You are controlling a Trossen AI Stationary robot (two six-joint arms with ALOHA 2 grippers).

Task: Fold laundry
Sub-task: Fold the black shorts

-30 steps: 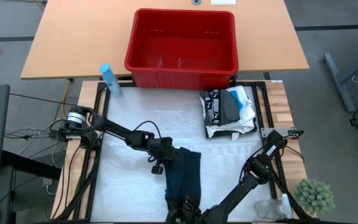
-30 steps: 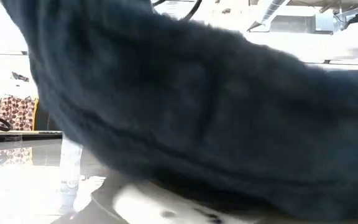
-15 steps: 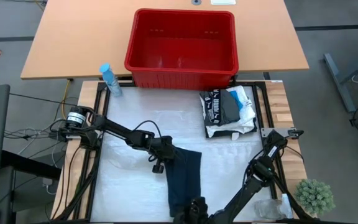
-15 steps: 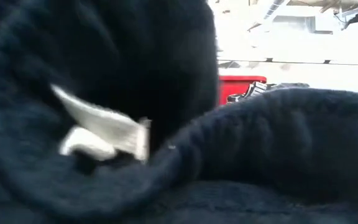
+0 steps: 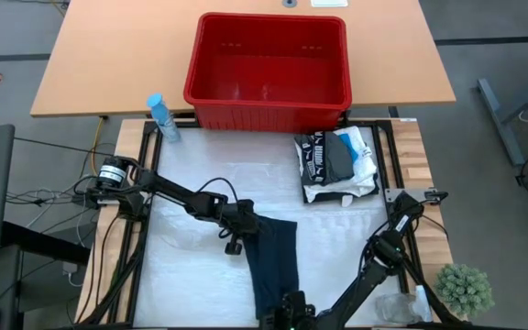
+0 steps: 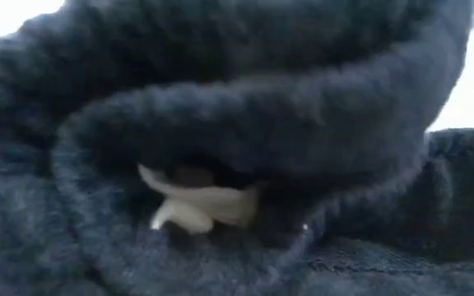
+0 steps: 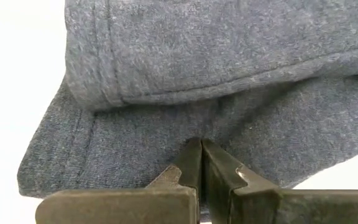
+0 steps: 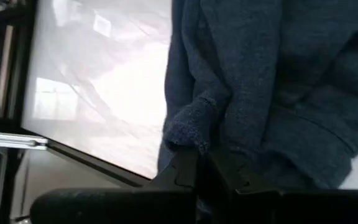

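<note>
Garment (image 5: 273,259), dark grey, lay lengthwise down the lower centre of my overhead frame; left gripper (image 5: 246,223) pinched its upper end, right gripper (image 5: 287,310) clamped its lower end.

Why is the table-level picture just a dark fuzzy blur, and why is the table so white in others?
Low view: the dark grey garment lies right against the lens, out of focus, filling the frame. Left wrist view: the table cover glares to blank white. High view: evenly lit, everything sharp.
</note>
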